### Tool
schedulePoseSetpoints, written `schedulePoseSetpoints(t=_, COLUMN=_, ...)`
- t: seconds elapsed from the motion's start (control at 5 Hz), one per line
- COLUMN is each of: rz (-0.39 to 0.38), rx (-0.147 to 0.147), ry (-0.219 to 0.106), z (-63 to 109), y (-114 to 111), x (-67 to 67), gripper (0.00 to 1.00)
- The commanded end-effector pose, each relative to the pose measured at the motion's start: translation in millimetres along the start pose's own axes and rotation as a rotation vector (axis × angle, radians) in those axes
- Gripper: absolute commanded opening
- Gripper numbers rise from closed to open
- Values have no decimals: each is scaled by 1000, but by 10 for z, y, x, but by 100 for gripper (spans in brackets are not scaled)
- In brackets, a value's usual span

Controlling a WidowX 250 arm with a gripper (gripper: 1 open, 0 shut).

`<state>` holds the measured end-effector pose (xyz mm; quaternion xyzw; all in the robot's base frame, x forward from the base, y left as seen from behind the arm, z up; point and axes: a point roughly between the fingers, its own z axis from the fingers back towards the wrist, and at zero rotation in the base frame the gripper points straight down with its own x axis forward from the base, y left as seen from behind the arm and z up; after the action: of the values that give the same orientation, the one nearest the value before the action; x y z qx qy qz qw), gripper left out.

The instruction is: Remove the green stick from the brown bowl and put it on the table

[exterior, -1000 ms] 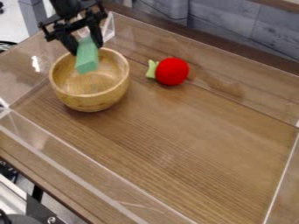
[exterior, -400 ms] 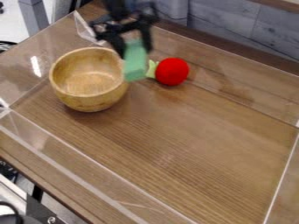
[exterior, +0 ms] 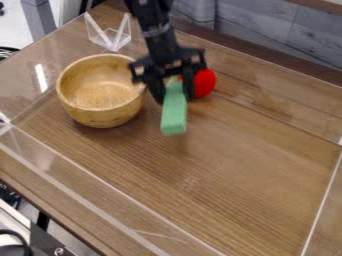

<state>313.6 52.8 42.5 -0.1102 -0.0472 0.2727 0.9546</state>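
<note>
One step left, by the look of it: setting down. Already out of the brown bowl (exterior: 102, 92), which sits empty at left centre of the frame with only its pale inside showing. Hanging near the middle of the frame, just right of the bowl: the green stick (exterior: 175, 110), tilted, upper end pinched in the closed fingers of the gripper (exterior: 167, 78), lower end low over the table (exterior: 227, 190); touching the wood or not, cannot tell from this view. Behind the gripper, toward upper centre, partly hidden by the black fingers: a red ball (exterior: 202, 82), close to the stick's upper end but apart from its lower end. Next move, as judged here: lowering the last bit until the stick's lower end meets the bare wood, then spreading the fingers and lifting clear. Worth care: keeping the stick off the bowl's rim on the left and the ball behind, and expecting the tilted bar to tip flat once let go
</note>
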Motion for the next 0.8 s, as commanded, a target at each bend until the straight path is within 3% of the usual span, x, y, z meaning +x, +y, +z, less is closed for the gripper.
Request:
schedulePoseSetpoints(t=0.0, rz=-74, rx=2, ry=-35, z=41, y=-57, x=-36, gripper=0)
schedulePoseSetpoints(t=0.6, rz=58, rx=15, ry=-59, z=-42, y=-108, x=-109, gripper=0)
